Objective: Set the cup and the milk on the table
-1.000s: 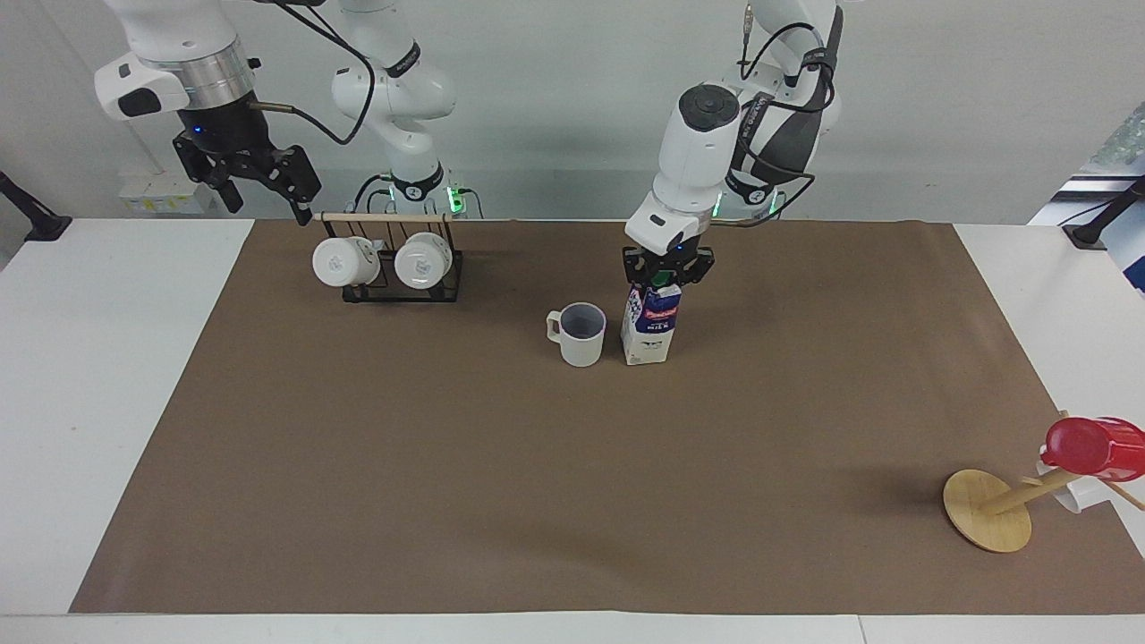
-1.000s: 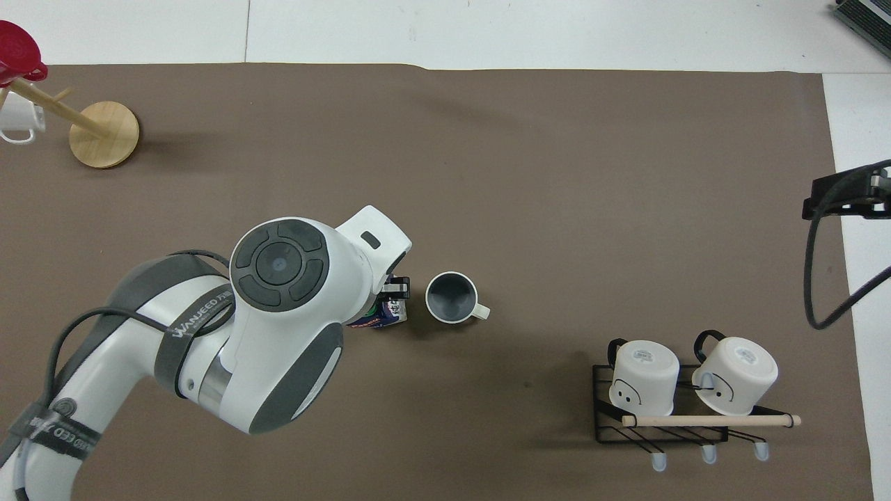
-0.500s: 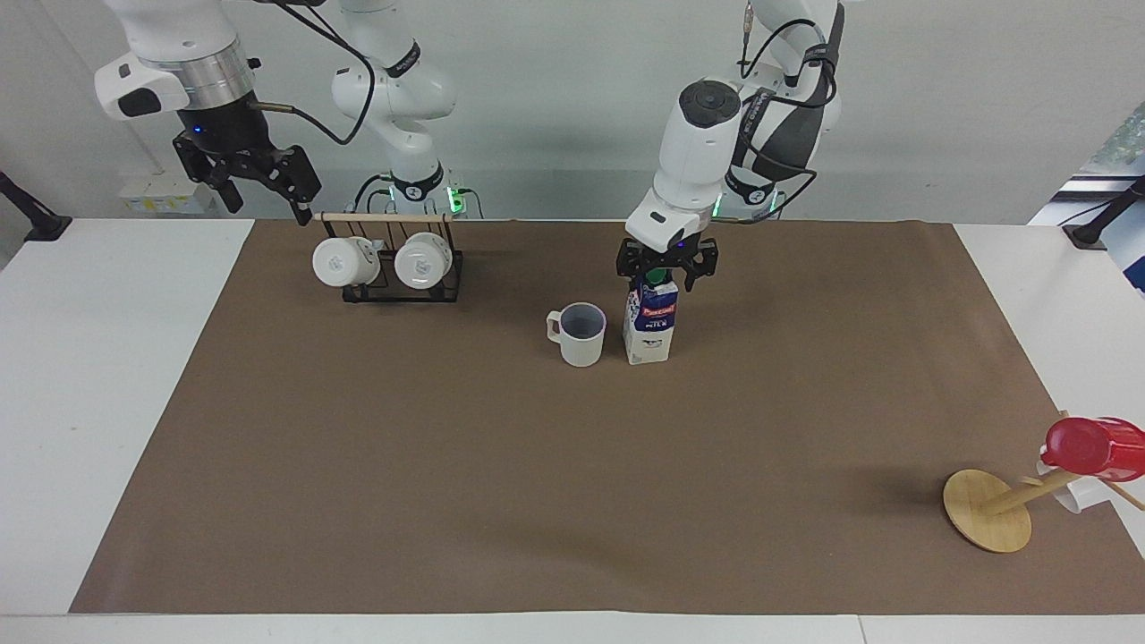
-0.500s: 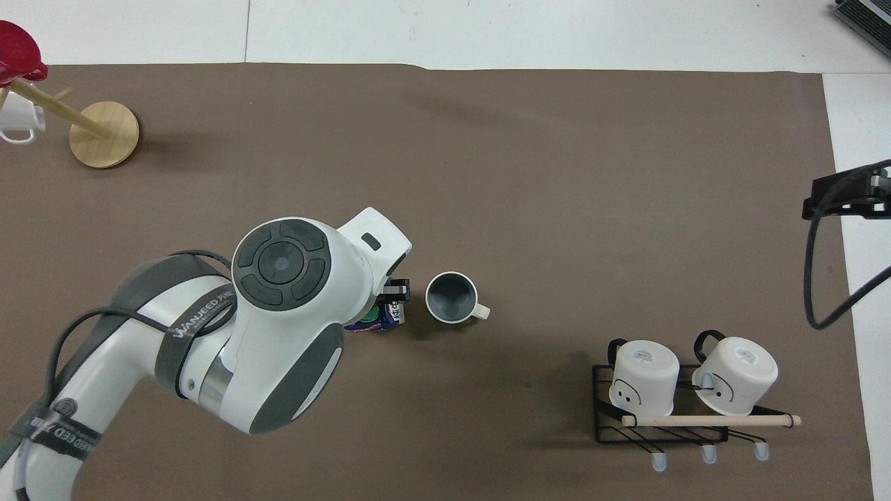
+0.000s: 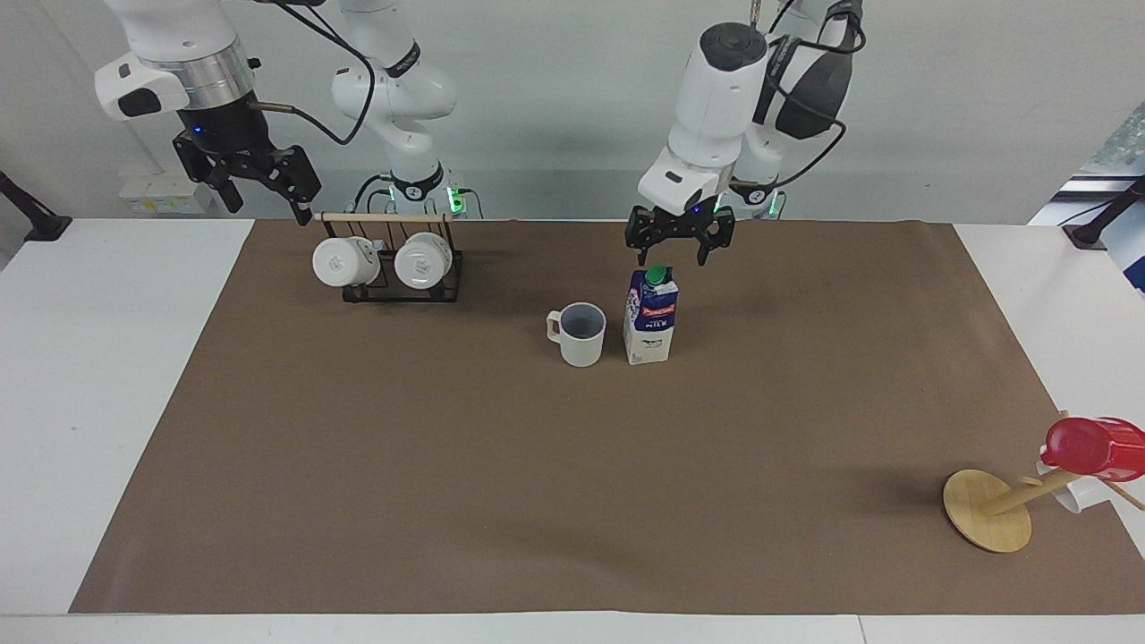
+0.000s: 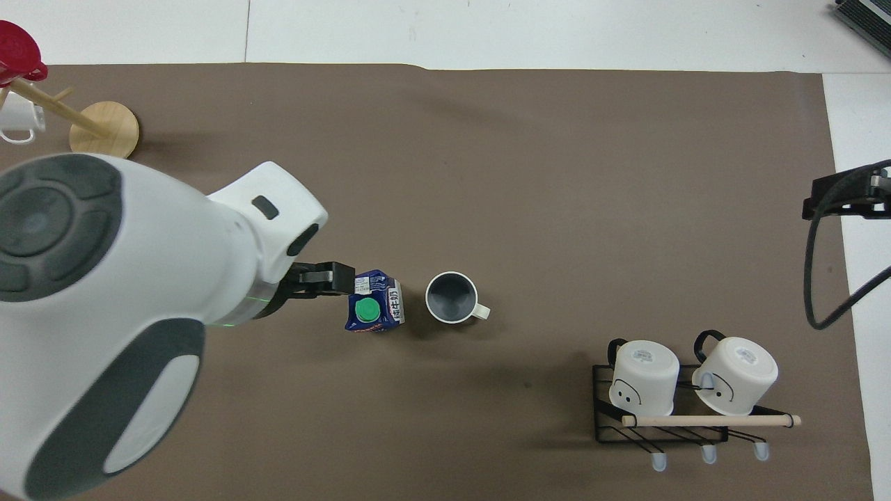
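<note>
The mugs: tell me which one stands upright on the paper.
The cup beside the milk, off-white with a grey-blue inside, mouth up. The two white mugs hang tipped on the black rack.

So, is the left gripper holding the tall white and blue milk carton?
No, the open left gripper hangs above the milk carton, apart from it.

A matt brown paper sheet (image 5: 572,465) is laid over the smooth white table (image 5: 107,376), on which a printed cardboard milk (image 5: 650,317) with a plastic cap and a glazed cup (image 5: 580,334) are seen
</note>
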`<state>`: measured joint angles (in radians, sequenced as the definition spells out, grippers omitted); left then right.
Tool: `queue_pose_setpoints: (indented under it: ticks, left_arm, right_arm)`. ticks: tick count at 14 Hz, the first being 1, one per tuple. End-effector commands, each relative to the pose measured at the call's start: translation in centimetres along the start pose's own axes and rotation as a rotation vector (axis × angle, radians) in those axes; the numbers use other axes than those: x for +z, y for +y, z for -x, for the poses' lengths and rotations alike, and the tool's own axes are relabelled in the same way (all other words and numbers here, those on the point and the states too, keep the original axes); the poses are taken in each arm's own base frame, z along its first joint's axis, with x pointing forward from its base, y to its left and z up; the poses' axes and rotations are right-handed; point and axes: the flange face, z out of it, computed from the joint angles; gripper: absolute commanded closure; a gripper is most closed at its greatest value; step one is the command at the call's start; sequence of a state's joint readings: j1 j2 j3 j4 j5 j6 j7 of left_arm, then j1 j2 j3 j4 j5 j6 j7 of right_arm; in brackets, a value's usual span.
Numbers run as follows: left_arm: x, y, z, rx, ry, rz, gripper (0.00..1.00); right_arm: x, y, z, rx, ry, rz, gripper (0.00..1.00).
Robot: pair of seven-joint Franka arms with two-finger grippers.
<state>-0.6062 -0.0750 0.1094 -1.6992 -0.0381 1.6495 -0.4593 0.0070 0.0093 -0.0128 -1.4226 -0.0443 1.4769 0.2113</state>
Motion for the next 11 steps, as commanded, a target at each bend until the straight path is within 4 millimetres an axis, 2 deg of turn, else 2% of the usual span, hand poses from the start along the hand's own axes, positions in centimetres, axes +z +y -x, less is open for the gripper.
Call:
queue_pose_setpoints:
  ticks: [1, 3, 6, 11]
  left_arm:
    - [-3.5, -5.1, -0.1, 0.024, -0.030, -0.011, 0.00]
    - [-5.2, -8.7, -0.5, 0.055, -0.055, -0.017, 0.00]
    - [-5.7, -14.6, -1.3, 0.054, -0.087, -0.018, 0.00]
    - [-7.0, -20.8, -1.5, 0.014, -0.082, -0.007, 0.00]
  right_arm:
    - [-0.2, 0.1, 0.4, -0.017, -0.009, -0.004, 0.00]
    - [-0.2, 0.1, 0.4, -0.017, -0.008, -0.005, 0.00]
    - [-0.2, 0.1, 0.4, -0.017, -0.008, -0.006, 0.00]
    - [-0.2, 0.1, 0.4, -0.017, -0.008, -0.005, 0.00]
